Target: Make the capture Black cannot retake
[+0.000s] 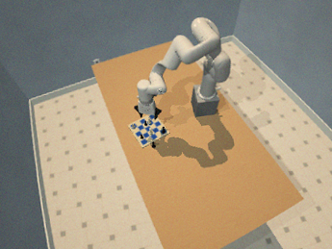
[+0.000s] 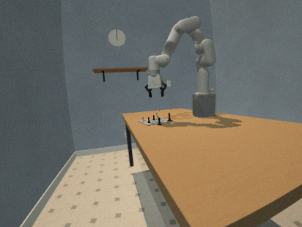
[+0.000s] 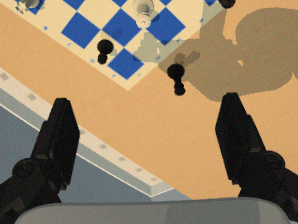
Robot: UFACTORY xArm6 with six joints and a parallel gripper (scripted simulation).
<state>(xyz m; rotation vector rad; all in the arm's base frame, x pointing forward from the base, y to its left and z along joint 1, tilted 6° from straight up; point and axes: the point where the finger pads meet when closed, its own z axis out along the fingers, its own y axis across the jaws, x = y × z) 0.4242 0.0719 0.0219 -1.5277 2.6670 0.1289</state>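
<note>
A small blue and cream chessboard [image 1: 149, 131] lies near the table's left edge; it also shows in the exterior view [image 2: 155, 121] and the wrist view [image 3: 127, 10]. A black piece [image 3: 176, 78] stands upright on the table just off the board's edge. My gripper [image 2: 155, 91] is open and empty, well above the board; its fingers also show in the wrist view [image 3: 149, 149].
The table's left edge [image 3: 87, 152] runs to the left of the gripper, with floor beyond it. The arm's grey base [image 1: 203, 101] stands on the table to the right of the board. A wall shelf [image 2: 119, 70] and a clock [image 2: 116, 37] are behind.
</note>
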